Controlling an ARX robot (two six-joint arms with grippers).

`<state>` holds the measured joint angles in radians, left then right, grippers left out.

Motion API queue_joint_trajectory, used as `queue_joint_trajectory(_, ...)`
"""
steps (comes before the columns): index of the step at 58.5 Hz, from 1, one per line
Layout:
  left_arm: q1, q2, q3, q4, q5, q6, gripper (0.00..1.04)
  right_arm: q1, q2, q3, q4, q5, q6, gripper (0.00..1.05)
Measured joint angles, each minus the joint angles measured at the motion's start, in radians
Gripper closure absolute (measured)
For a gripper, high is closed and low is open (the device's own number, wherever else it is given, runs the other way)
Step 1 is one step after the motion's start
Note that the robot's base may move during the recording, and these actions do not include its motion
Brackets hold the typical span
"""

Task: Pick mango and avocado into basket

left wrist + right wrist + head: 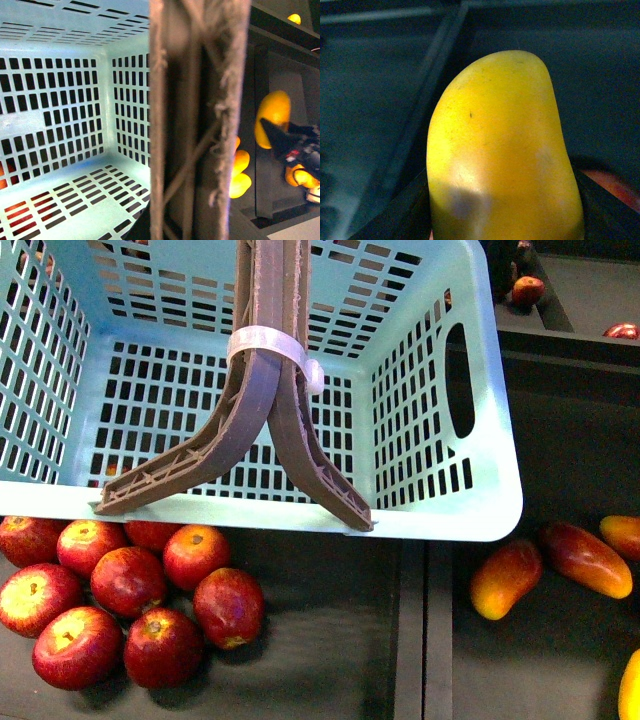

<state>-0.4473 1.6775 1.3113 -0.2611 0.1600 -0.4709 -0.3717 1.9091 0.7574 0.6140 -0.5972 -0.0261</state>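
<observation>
Jaws of the right gripper (502, 215) pressed on both sides of the mango (500, 130), seemingly pinching it, out to the right of the basket (440, 522); left jaws not seen; nothing inside the basket yet; no avocado in sight; both fruits left to drop in.

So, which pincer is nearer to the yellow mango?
Right. The right pincer has a finger on each side of the mango; the left pincer, unseen, is off at the basket handle.
</observation>
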Motion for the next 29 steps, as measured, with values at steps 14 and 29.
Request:
queue_joint_trajectory(14,0.0,0.0,0.0,0.0,0.0,0.0,0.99,0.057,-0.367,-0.077,-0.099,-0.131,0.138,0.4)
queue_joint_trajectory(29,0.0,0.0,0.0,0.0,0.0,0.0,0.99,0.259,-0.575,-0.157,-0.205,-0.073,0.136,0.4)
